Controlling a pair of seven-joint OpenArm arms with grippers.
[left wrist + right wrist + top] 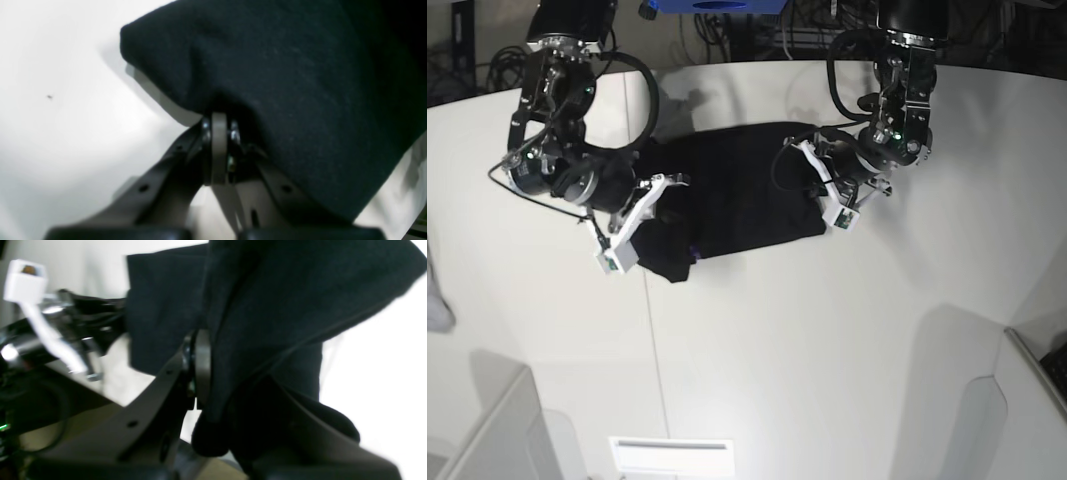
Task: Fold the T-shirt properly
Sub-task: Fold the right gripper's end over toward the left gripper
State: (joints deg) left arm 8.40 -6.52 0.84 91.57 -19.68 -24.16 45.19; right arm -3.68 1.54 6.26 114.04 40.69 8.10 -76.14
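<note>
Both tools were found clenched on the black T-shirt [737, 190], one at each end of the garment. In the judgement of this report, that paired hold served to keep the cloth stretched between the arms so that a fold could be carried across evenly, not bunched.

The left tool [220, 133], seen at lower centre of the left wrist view, had its jaws pressed together on a gathered edge of the fabric. The cloth rose from the grip and filled the upper right of that frame, and a rounded corner of it hung over the white counter [60, 126].

The right tool [203, 373] sat at centre of the right wrist view, its jaws nearly together on a thick fold. The fabric draped over and down the right side of the tool and hid the far jaw. That view was blurred, so the number of layers gripped could not be established.

In the base view the T-shirt lay in the upper centre of the frame as a dark, partly folded band on the counter. The left tool [827, 195] was at its right end and the right tool [655, 200] at its left end. A small purple patch was visible on the exposed surface. A lobe of cloth sagged at the band's lower left, just beside the right tool.
</note>
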